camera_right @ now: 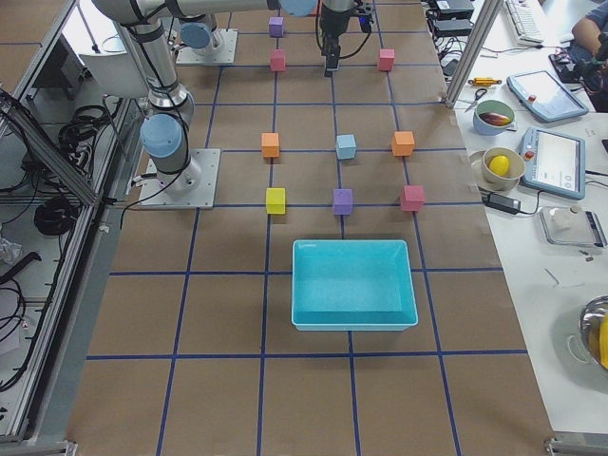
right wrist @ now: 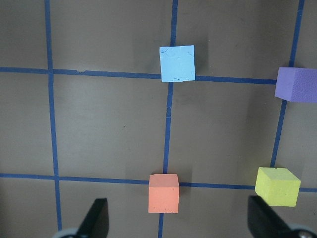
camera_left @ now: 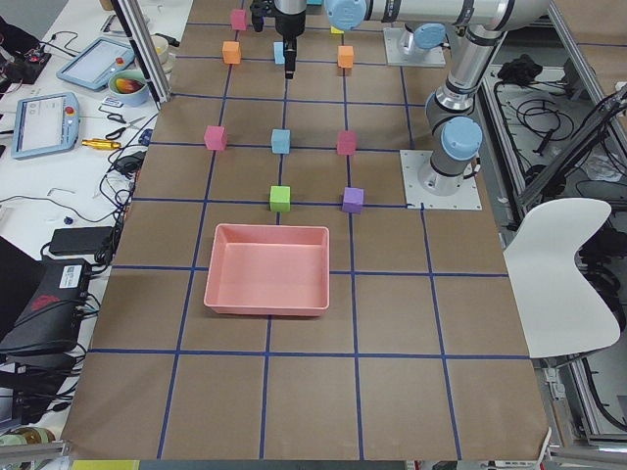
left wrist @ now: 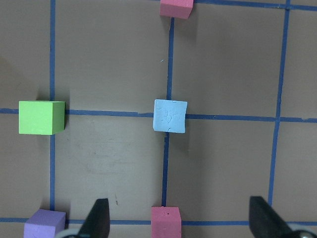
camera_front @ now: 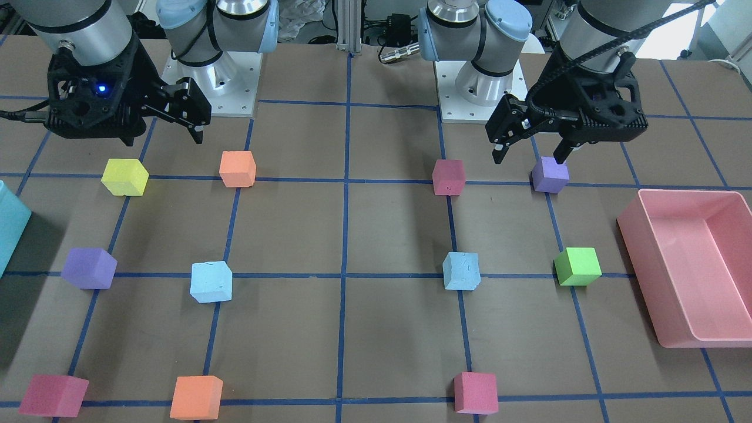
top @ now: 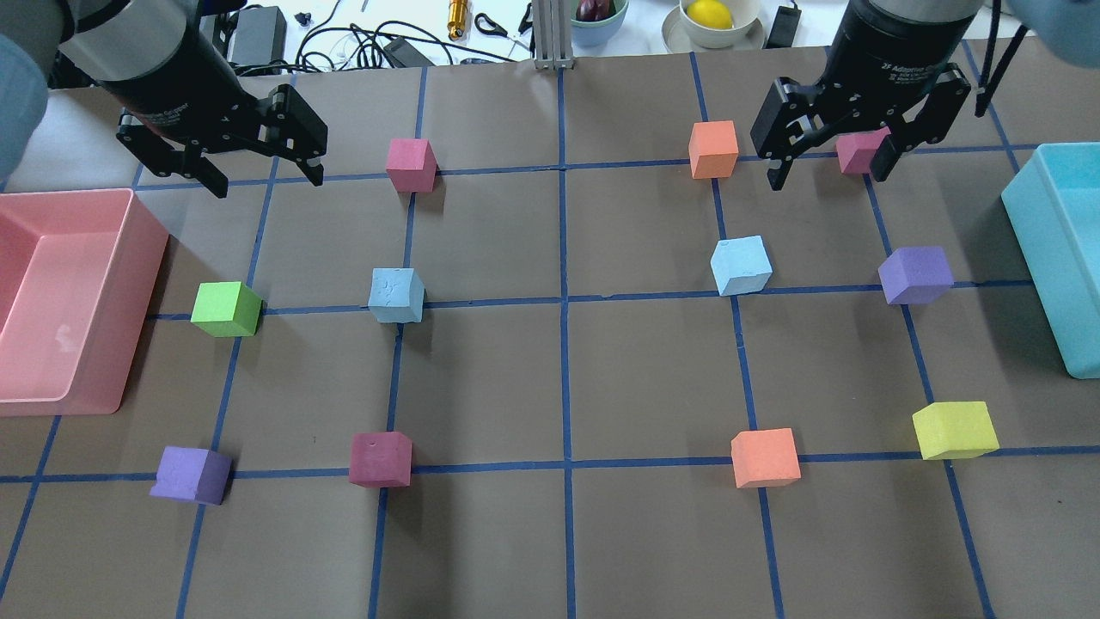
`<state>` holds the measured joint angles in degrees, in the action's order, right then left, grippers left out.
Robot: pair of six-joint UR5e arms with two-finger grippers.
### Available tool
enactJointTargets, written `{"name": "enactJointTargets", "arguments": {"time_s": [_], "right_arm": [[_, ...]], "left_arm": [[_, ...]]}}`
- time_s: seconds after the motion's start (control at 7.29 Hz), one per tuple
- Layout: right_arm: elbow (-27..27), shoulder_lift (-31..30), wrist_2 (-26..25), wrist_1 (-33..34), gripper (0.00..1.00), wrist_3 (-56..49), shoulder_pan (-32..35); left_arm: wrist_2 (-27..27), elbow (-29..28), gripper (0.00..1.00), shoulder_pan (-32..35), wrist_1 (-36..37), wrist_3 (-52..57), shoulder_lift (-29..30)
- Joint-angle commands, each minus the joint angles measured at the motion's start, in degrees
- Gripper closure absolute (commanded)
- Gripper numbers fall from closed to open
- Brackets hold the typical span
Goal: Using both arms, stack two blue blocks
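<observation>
Two pale blue blocks sit apart on the table. One [top: 396, 295] is on my left side and also shows in the left wrist view [left wrist: 170, 115]. The other [top: 741, 266] is on my right side and shows in the right wrist view [right wrist: 177, 63]. In the front view they are at the right [camera_front: 461, 271] and the left [camera_front: 211, 281]. My left gripper [top: 266, 179] hangs open and empty above the table, a little nearer to me than its blue block. My right gripper [top: 829, 176] hangs open and empty a little nearer to me than its blue block.
A pink bin [top: 129, 258] stands at the left edge and a teal bin [top: 1035, 249] at the right edge. Green [top: 225, 309], purple [top: 915, 275], orange [top: 713, 149], yellow [top: 954, 429] and magenta [top: 380, 458] cubes sit on the blue tape grid around the blue blocks.
</observation>
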<state>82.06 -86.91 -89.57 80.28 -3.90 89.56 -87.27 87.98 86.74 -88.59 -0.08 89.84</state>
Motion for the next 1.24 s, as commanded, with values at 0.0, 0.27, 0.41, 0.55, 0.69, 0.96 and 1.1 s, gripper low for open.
{"name": "enactJointTargets", "arguments": {"time_s": [0.0,0.27,0.41,0.55,0.69,0.96,1.1], "right_arm": [[0.3,0.0,-0.2,0.1,0.00,-0.6,0.0],[0.3,0.2,0.1,0.1,0.00,-0.9,-0.1],[0.4,0.3,0.4,0.1,0.00,-0.9,-0.1],[0.4,0.5,0.1,0.4,0.00,-0.8,-0.1],[1.1,1.8,-0.2,0.5,0.00,-0.4,-0.2],[5.8,7.6,0.8,11.6,0.00,0.0,-0.2],[7.0,9.0,0.2,13.7,0.00,-0.8,-0.2]], "left_arm": [[0.0,0.0,0.00,0.0,0.0,0.0,0.1],[0.0,0.1,0.00,0.0,0.0,0.0,0.1],[0.0,0.1,0.00,0.0,0.0,0.0,0.2],[0.0,0.1,0.00,0.0,0.0,0.0,0.2],[0.0,0.1,0.00,0.0,0.0,0.2,0.2],[0.0,0.0,0.00,0.0,0.1,0.2,0.2],[0.0,0.0,0.00,0.0,0.1,0.2,0.2]]}}
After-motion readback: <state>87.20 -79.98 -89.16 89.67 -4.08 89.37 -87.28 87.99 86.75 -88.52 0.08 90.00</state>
